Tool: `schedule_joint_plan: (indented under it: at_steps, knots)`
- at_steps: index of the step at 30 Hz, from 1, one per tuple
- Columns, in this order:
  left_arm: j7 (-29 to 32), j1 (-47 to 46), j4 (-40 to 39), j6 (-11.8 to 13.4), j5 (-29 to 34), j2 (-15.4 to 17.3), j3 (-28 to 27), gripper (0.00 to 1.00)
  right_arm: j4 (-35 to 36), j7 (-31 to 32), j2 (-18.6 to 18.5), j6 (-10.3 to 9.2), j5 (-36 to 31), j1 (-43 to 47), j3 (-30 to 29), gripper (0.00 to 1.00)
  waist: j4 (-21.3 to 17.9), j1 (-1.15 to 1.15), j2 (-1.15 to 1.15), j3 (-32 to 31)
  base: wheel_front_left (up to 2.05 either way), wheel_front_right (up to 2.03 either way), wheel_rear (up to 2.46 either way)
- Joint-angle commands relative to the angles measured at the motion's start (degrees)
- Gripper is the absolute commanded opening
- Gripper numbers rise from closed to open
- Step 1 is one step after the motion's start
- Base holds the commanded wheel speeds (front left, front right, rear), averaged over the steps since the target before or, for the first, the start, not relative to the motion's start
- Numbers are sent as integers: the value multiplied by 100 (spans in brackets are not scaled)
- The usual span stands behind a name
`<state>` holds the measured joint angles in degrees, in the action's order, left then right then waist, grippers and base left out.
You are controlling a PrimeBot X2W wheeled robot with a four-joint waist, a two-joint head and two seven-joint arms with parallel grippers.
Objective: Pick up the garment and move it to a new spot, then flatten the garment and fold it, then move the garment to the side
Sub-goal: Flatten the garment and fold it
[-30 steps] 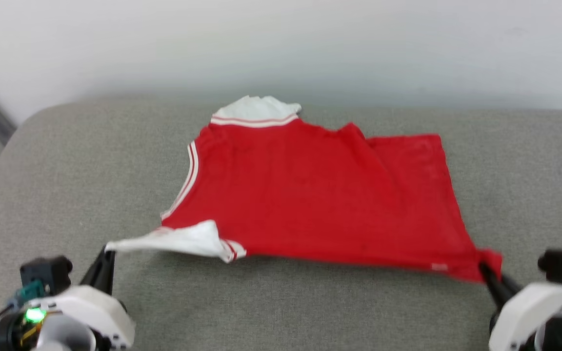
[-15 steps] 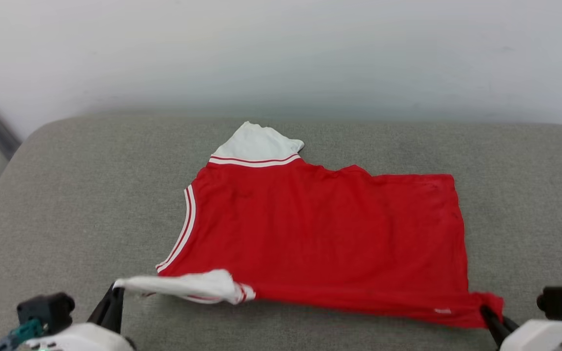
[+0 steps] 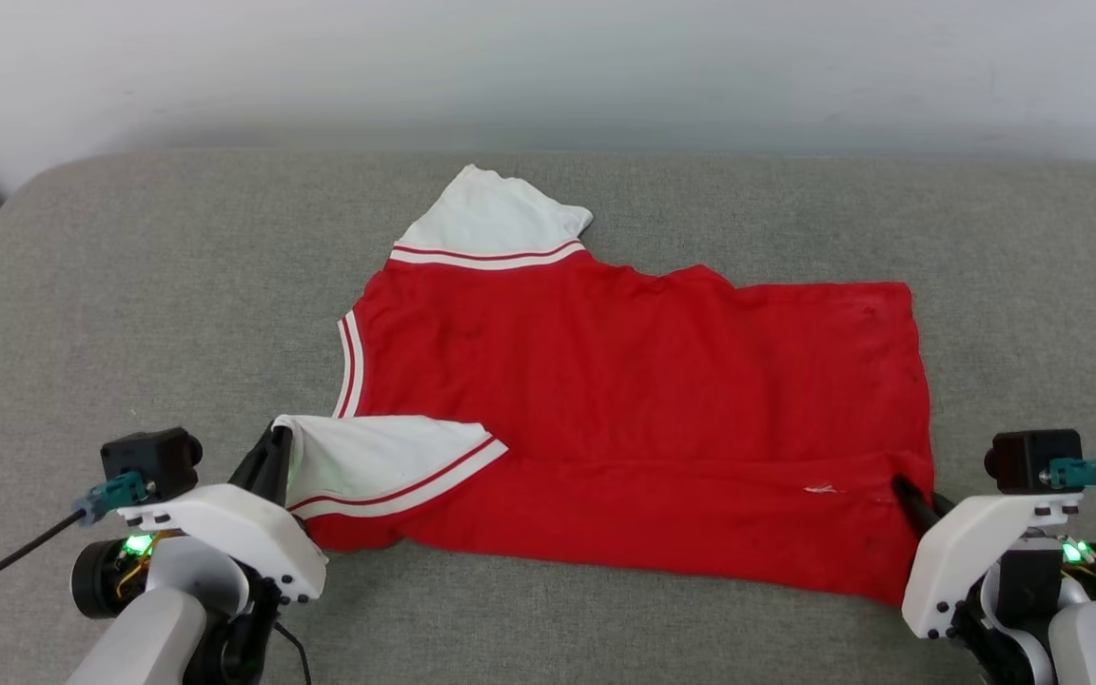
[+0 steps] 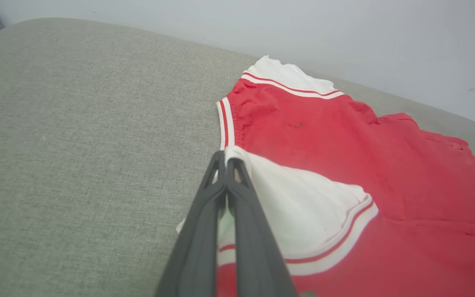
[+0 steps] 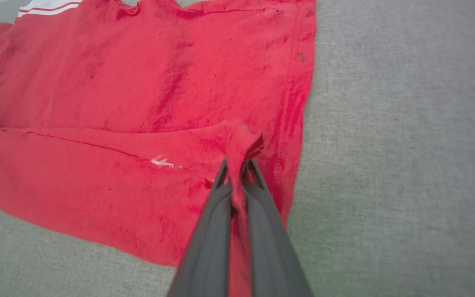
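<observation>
Both arms have come forward since a second ago. The near edge of the garment was stretched taut toward the robot then; now it's turned up and held over the red body. Head camera has tipped as well, so ignore the overall frame shift.

Garment lies spread out, roughly centred on the grey cushion.

Left fingers are pressed together, clamped on the edge of the near white sleeve, toward the cushion's near-left. The sleeve slopes down from the fingertips onto red fabric, just beside the striped collar trim.

Right fingers are also together, pinching a small raised peak of red cloth toward the cushion's near-right. From both grips the rest of the garment runs away toward the cushion's back edge.

Per-view differences:
- Head view gives the full outline. The far white sleeve pokes out toward the cushion's back edge, and the folded band runs between the two grips.
- Left wrist view shows the sleeve edge curling over the very fingertips, white cloth visible in the slit between them.
- Right wrist view shows red cloth squeezed up between the fingers. A small white mark sits on the folded layer just beside the pinch, and a crease line leads off across the cloth.
</observation>
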<state>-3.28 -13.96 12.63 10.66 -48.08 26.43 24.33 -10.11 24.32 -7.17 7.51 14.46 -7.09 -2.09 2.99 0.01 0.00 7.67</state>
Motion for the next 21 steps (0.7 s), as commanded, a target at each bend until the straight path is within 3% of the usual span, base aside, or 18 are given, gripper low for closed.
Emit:
schedule_joint_plan:
  at_steps: [1,9,10,11,12,13,14,15,21]
  knots:
    - [-19,-174,211,-106,18,-48,32,0,-168,-104,-17,-4,-15,-176,45,0,-19,-1,0,140,0,0,0]
    - [-216,-967,1495,-668,11,-387,196,0,-1253,-670,-45,-4,-146,-785,168,0,-12,-1,0,467,0,0,0]
    - [-177,-1028,1675,-750,-34,-434,214,0,-1388,-700,-18,-4,-135,-829,199,23,-25,-1,0,483,0,0,0]
    - [-112,-1094,1839,-847,-66,-468,245,10,-1510,-759,2,-4,-118,-859,244,48,-40,-1,0,497,0,0,0]
    - [-65,-1150,2001,-928,-106,-499,258,38,-1648,-779,23,-4,-94,-866,283,94,-57,-1,0,496,0,0,0]
    - [-3,-1185,2151,-996,-139,-521,285,51,-1755,-839,29,-4,-84,-868,334,100,-77,-1,0,485,0,0,0]
    - [34,-1206,2295,-1058,-184,-542,283,79,-1825,-916,33,-4,-79,-871,391,100,-97,-1,0,461,0,0,0]
    - [66,-1221,2421,-1108,-215,-561,290,99,-1888,-1000,33,-7,-63,-870,429,100,-117,-1,0,428,0,0,0]
    - [64,-1158,2850,-1294,-289,-488,294,100,-1769,-1868,-122,-5,-76,-661,552,100,-206,-1,0,50,0,0,0]
